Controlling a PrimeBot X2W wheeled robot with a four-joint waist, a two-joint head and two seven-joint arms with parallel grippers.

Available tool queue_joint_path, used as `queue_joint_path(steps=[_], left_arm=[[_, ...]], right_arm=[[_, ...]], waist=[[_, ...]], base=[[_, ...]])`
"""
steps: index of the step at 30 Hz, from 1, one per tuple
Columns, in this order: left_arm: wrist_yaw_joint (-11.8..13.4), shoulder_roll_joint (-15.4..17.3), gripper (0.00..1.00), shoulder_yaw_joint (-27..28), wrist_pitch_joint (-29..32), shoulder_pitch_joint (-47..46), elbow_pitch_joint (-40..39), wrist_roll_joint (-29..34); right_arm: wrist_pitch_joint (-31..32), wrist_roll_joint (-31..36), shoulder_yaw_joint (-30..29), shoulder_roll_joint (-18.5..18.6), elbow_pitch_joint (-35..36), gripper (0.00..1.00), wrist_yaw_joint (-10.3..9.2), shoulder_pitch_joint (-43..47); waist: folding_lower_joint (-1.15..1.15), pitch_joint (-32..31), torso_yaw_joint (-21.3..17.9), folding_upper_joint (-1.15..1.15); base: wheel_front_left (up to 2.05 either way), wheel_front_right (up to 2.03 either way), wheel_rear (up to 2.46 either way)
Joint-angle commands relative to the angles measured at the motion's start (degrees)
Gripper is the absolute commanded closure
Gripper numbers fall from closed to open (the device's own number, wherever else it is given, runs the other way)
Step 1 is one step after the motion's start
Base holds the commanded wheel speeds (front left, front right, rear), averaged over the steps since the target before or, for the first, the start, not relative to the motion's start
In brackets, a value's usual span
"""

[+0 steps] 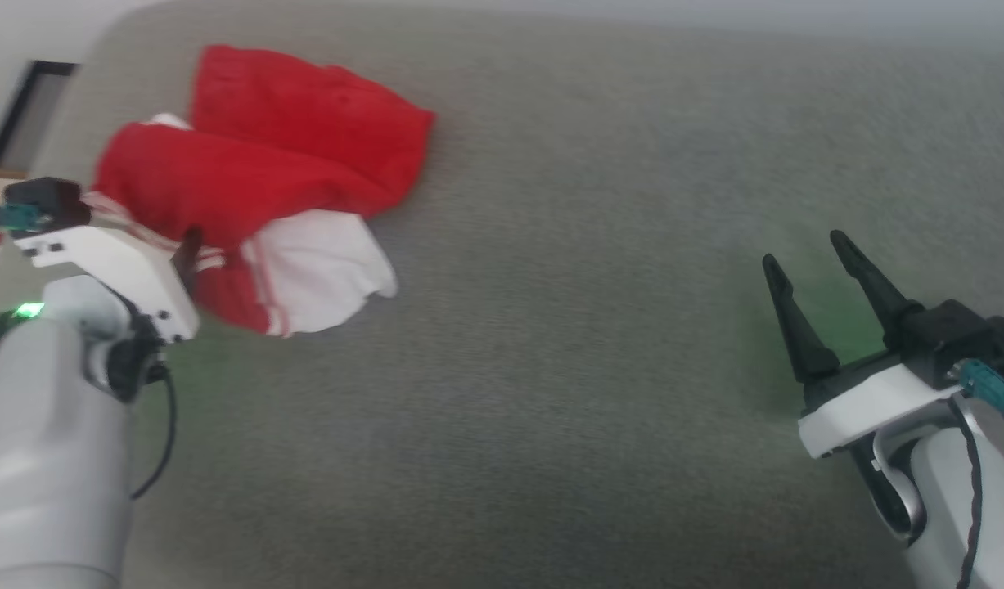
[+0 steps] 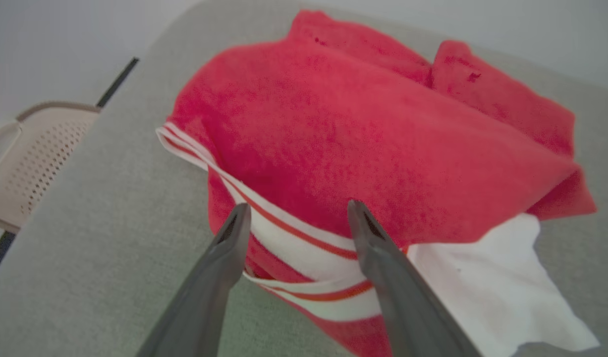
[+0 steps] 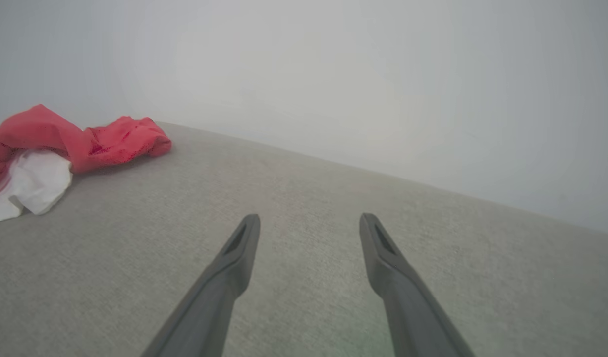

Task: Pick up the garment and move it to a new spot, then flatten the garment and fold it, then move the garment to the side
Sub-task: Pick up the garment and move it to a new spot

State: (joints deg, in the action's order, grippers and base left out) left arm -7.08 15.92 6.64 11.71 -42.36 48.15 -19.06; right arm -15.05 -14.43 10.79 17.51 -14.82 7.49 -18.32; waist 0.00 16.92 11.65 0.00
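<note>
Two tools stand released, left tool point(image 2: 298, 206) at the garment point(image 2: 363, 134) hem, ten o'clock, right tool point(image 1: 806, 249) at four; a shallow pinch may snag one layer.

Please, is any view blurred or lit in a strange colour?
Head view: slightly soft, with a green tint on the grey surface near the right tool. Left wrist view: the garment looks fuzzy. Right wrist view: hazy, the wall washed out.

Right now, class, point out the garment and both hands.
garment point(image 1: 313, 123): head view, red upper fold.
left hand point(image 2: 299, 204): left wrist view, midway between fingertips.
right hand point(image 1: 803, 248): head view, midway between fingertips.
</note>
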Motion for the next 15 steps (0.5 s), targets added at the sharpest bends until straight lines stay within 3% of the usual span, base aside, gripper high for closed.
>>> queue_joint_path(steps=[1, 7, 12, 13, 14, 15], left_arm=[[-0.25, 1.23, 0.0, 0.74, 3.76, -1.81, 2.22, -1.37], [1.5, 2.56, 0.0, 2.77, 16.48, -6.04, 10.24, -5.29], [2.28, 0.86, 0.0, 3.26, 20.18, -6.61, 14.29, -7.25], [2.22, 0.59, 0.41, 3.2, 20.06, -6.73, 14.62, -7.43], [2.14, 0.36, 0.6, 3.09, 19.83, -6.79, 14.89, -7.56], [1.94, 0.21, 0.95, 2.85, 19.35, -6.96, 15.03, -7.54]], right_arm=[[-0.17, -0.16, 0.09, 0.11, 0.48, 0.0, 0.0, -1.05], [-0.17, -0.93, 0.16, 1.34, 1.11, 0.0, 0.0, -2.28], [-0.17, -1.24, 0.31, 1.8, 1.82, 0.0, 0.0, -3.28], [-0.17, -1.25, 0.28, 1.77, 1.83, 0.0, 0.0, -3.33], [-0.17, -1.27, 0.26, 1.68, 1.81, 0.0, 0.0, -3.42], [-0.17, -1.3, 0.2, 1.52, 1.81, 0.0, 0.0, -3.59]], waist=[[0.0, 3.13, -3.49, 0.0], [0.0, 6.54, -6.09, 0.0], [0.0, 8.54, -6.96, 0.0], [0.0, 8.62, -7.0, 0.0], [0.0, 8.65, -6.98, 0.0], [0.0, 8.57, -6.91, 0.0]], base=[[0.0, 0.0, 0.0], [0.0, 0.0, 0.0], [0.0, 0.0, 0.0], [0.0, 0.0, 0.0], [0.0, 0.0, 0.0], [0.0, 0.0, 0.0]])
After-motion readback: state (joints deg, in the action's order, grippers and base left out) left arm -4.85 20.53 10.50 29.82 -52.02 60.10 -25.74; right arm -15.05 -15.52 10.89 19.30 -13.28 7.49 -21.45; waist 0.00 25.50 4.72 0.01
